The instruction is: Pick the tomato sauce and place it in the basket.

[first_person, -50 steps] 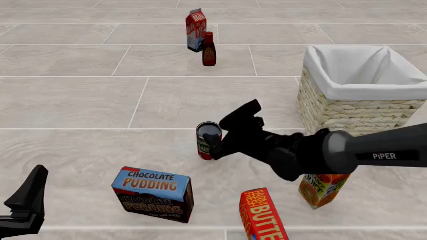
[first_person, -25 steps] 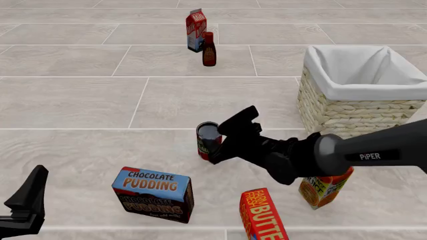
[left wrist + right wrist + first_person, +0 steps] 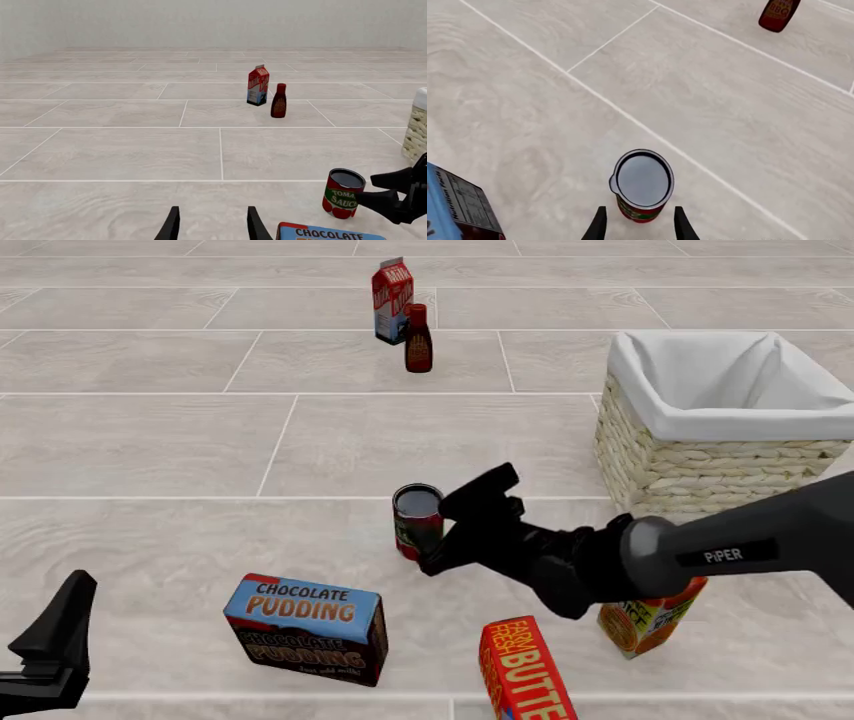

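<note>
Front view: the floor-like surface (image 3: 160, 440) is pale grey-beige stone tile with thin light grout lines and faint veining. In the left wrist view it runs back to a plain pale wall (image 3: 200, 22).

The tomato sauce (image 3: 418, 521) stands upright on a tile near the middle, its dark top facing up. The right gripper (image 3: 461, 526) reaches in from the right just beside the can, with one fingertip above and behind the rim and the other low at the can's side. In the right wrist view the two fingers (image 3: 599, 223) are spread apart with the can between them, and I cannot tell whether they touch it.

The basket (image 3: 721, 455) sits well to the right of the can, its white lining showing inside.

The left gripper (image 3: 211, 226) hangs at the near left, fingers parted and holding nothing.

A chocolate pudding box (image 3: 307, 628) and a butter box (image 3: 526, 670) lie nearer the camera. An orange carton (image 3: 646, 617) stands partly behind the right arm. A milk carton (image 3: 392, 286) and a dark sauce bottle (image 3: 418, 339) stand far back.
</note>
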Controlling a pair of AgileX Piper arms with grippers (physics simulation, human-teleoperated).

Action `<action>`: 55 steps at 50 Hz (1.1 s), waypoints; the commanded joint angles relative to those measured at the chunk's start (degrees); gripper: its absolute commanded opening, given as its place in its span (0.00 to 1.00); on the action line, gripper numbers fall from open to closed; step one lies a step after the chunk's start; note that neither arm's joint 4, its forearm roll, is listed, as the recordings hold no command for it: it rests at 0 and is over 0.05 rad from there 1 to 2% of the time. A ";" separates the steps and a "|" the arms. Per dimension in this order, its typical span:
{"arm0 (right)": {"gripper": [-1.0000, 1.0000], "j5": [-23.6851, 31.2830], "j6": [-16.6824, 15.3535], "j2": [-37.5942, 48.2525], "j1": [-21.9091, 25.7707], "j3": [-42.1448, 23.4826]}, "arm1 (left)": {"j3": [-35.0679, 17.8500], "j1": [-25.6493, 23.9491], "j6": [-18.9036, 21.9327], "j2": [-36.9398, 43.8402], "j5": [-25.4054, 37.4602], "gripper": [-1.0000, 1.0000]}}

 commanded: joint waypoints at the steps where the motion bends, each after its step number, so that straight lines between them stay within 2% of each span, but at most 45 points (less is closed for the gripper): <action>1: 1.00 -0.88 0.52 0.65 -0.17 0.42 | 0.00 0.00 0.00 0.00 0.00 1.00; 55: 1.00 -2.32 1.51 5.22 -0.47 -1.48 | 0.00 0.00 0.00 0.00 0.00 1.00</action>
